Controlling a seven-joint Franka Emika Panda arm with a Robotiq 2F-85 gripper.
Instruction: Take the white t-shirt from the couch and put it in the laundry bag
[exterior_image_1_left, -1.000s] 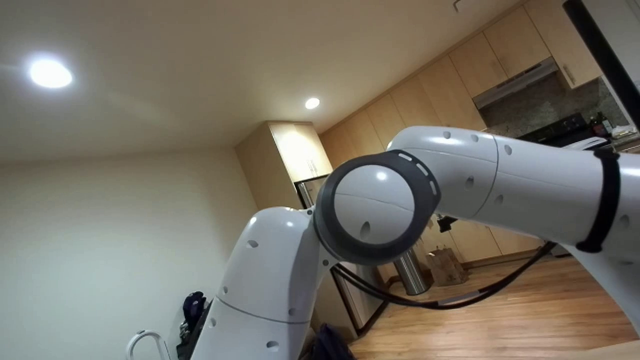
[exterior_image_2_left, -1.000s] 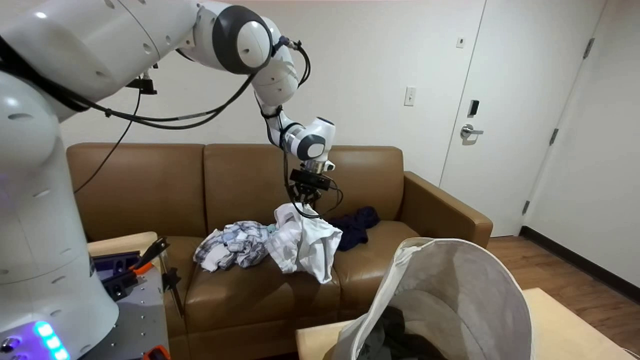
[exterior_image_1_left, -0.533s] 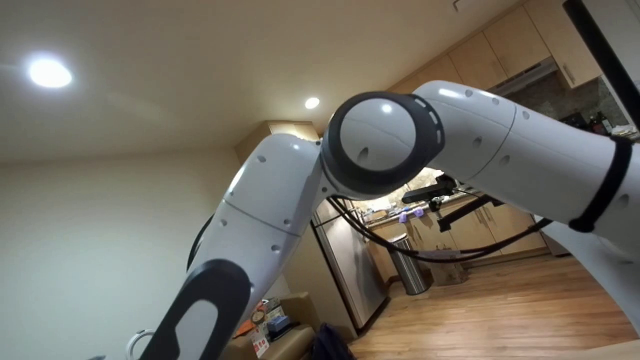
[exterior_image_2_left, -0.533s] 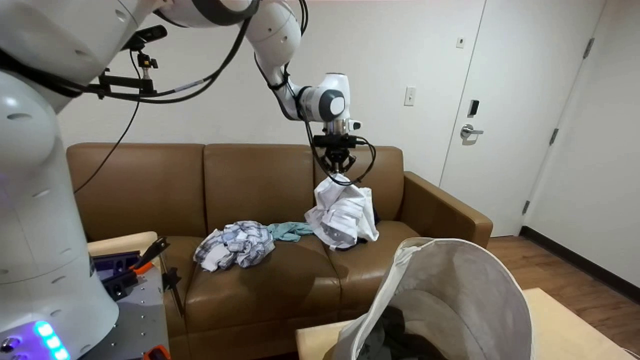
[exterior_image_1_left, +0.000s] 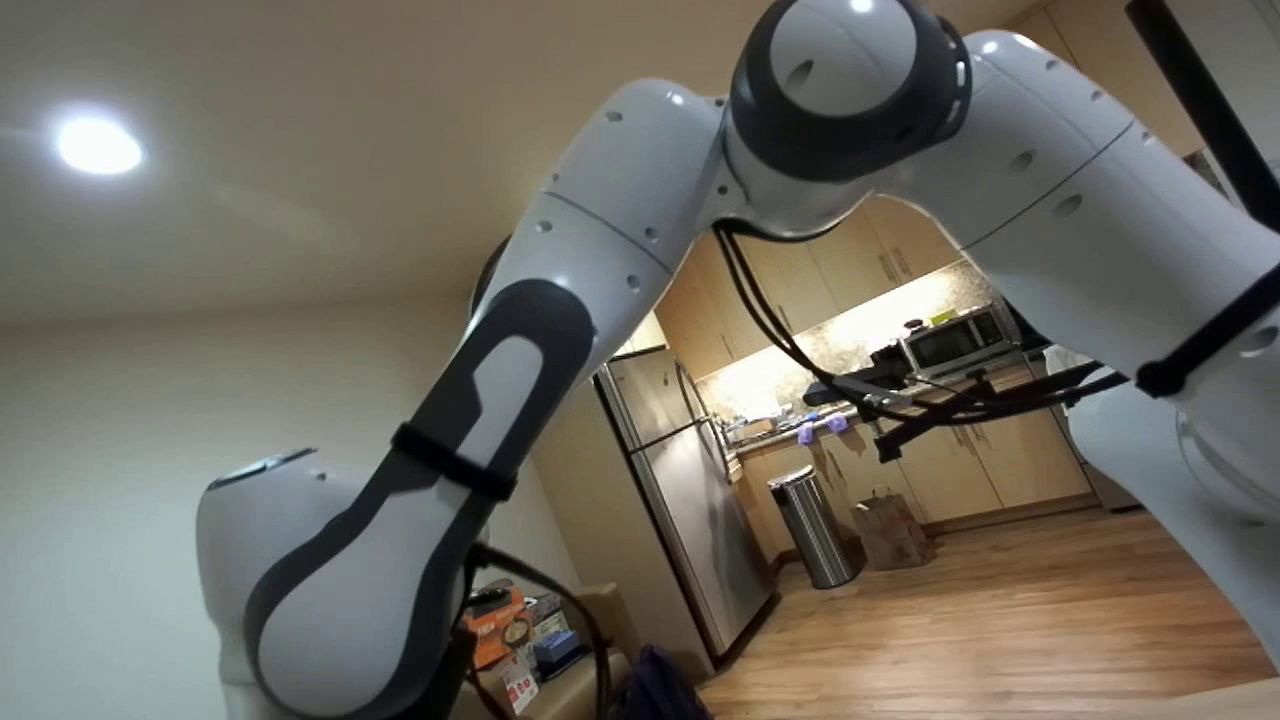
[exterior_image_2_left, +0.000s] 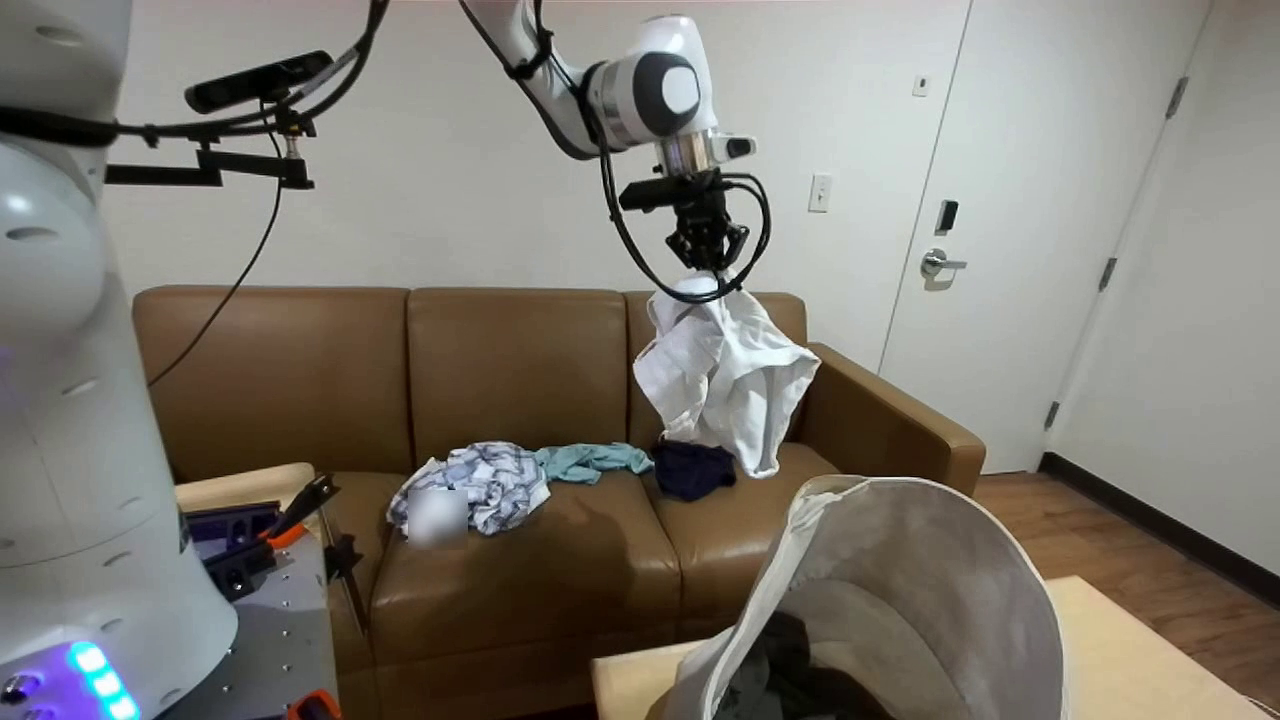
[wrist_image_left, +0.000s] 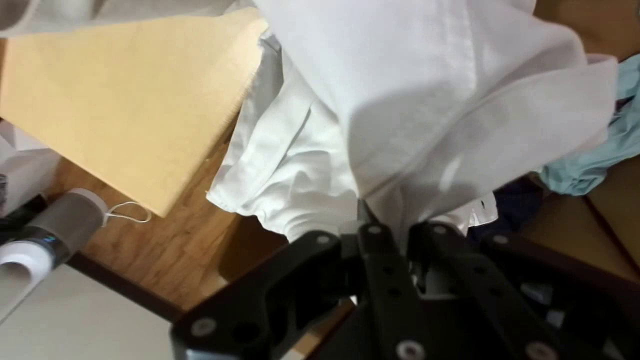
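Exterior view shows jaws clamped on a white shirt (exterior_image_2_left: 735, 375) outside the laundry bag (exterior_image_2_left: 945, 575).

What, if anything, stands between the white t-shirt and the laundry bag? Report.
Nothing visible does: the white t-shirt hangs from the fingers, and the laundry bag is open. Only its rim may need clearing.

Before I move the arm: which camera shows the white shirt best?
An exterior view: there the white shirt hangs from the tool, nearly whole, outline clear. The wrist view gives close-up fabric detail, but the top edge crops it and the tool covers part. In an exterior view dominated by the arm, none of it shows.
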